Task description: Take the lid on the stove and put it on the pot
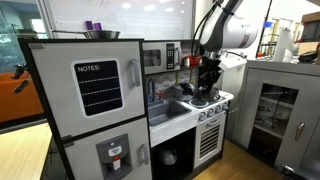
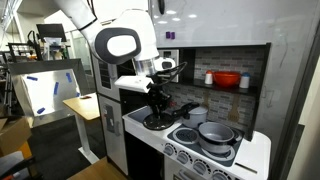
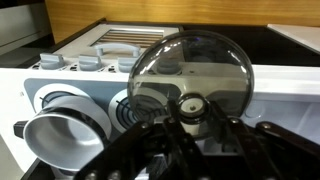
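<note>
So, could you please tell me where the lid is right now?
In the wrist view the lid fills centre frame, its knob pinched in the gripper, raised over the stove, with the pot to its lower left.

We see a grey fridge (image 1: 85, 120) near left with a NOTES board (image 1: 97, 87), pale wooden floor (image 1: 22, 155) beneath, a grey glass-door cabinet (image 1: 275, 105) at right, and a bright white wall (image 1: 120, 14) far behind.

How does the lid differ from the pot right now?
The lid is gripped at its knob by the claw; the pot stands free on the stove. The lid is a flat disc; the pot is deep and open. Both are round, but only the pot is silvery-grey; the lid is see-through.
</note>
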You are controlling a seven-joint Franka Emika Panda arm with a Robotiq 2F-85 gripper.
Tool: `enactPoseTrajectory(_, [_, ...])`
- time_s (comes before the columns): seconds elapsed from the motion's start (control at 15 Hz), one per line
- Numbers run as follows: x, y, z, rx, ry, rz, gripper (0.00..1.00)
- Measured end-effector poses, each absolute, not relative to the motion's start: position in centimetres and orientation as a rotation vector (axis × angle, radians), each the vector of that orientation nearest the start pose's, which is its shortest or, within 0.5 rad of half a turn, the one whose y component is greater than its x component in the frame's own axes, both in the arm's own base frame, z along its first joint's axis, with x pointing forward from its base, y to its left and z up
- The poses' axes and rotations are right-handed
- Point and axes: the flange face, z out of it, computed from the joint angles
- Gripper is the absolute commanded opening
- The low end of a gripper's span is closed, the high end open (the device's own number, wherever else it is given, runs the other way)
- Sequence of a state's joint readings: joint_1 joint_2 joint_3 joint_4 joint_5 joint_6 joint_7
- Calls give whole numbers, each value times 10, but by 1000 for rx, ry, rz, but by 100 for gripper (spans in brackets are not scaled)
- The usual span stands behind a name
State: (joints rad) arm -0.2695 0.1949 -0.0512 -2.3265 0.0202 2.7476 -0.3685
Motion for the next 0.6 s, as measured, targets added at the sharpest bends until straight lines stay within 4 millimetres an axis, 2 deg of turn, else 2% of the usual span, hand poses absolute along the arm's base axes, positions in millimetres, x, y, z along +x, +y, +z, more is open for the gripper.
enactPoseTrajectory(0.27, [515,-181,298,-3216,-27,-405,8])
enactPoseTrajectory(0.6, [525,-199,316,-3229,17,-479,8])
